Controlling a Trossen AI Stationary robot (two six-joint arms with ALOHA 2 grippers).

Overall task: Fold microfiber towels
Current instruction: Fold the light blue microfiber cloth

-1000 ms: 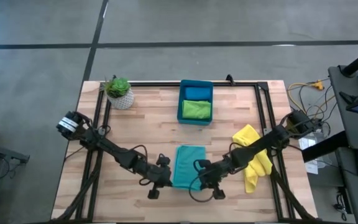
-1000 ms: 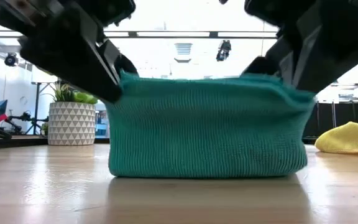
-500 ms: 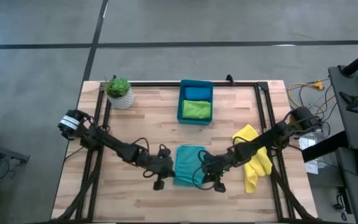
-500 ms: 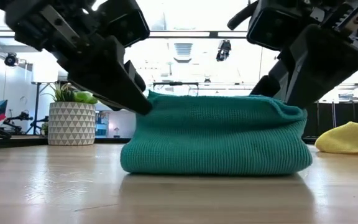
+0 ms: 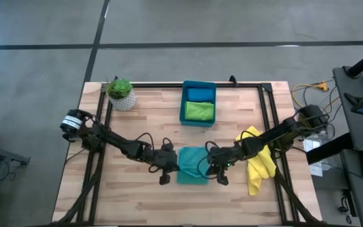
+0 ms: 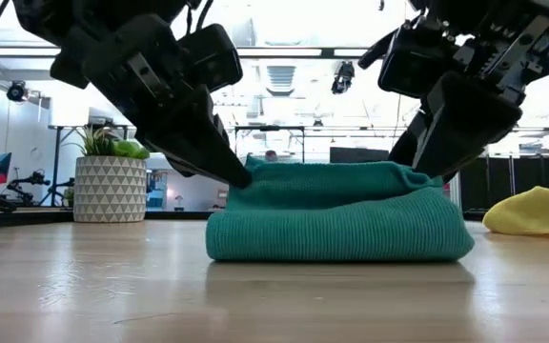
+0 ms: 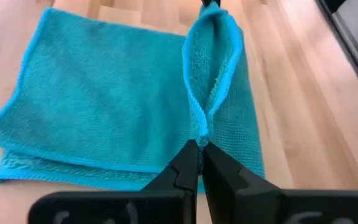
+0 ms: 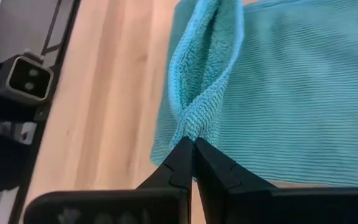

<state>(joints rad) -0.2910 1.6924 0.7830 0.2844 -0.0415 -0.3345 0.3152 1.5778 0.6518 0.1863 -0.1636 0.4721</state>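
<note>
A teal towel (image 5: 193, 166) lies folded near the table's middle, its underside on the wood. My left gripper (image 5: 172, 166) is shut on the left end of its raised edge and my right gripper (image 5: 212, 164) on the right end; the low view shows the same left gripper (image 6: 239, 177) and right gripper (image 6: 416, 170) at the towel's (image 6: 336, 217) top. A yellow towel (image 5: 258, 161) lies crumpled to the right. A blue towel (image 5: 199, 94) and a lime green towel (image 5: 198, 111) sit in the blue bin (image 5: 183, 104). My left gripper pinches the left end of the towel's raised edge (image 7: 199, 132) between its two fingers, slanting down from the table's left. The cloth there looks doubled. The edge stands as a low ridge above the rest of the towel, which lies on the table. My right gripper pinches the right end of the same raised edge (image 8: 190, 132) between its two fingers, slanting down from the table's right. The cloth bunches into a narrow fold at the fingertips. The ridge runs slack toward my other gripper, over the flat part of the towel.
A potted plant (image 5: 121, 93) stands at the far left corner. The bin is at the far middle. A black frame (image 5: 266, 107) runs along the table's far and side edges. Bare wood lies near the front edge (image 5: 169, 205).
Both grippers, still shut, have gone toward the table's far edge and down a little, carrying the teal towel's raised edge with them. The towel, which hung tall below them, has folded over itself and now sits low and shorter on the table.
</note>
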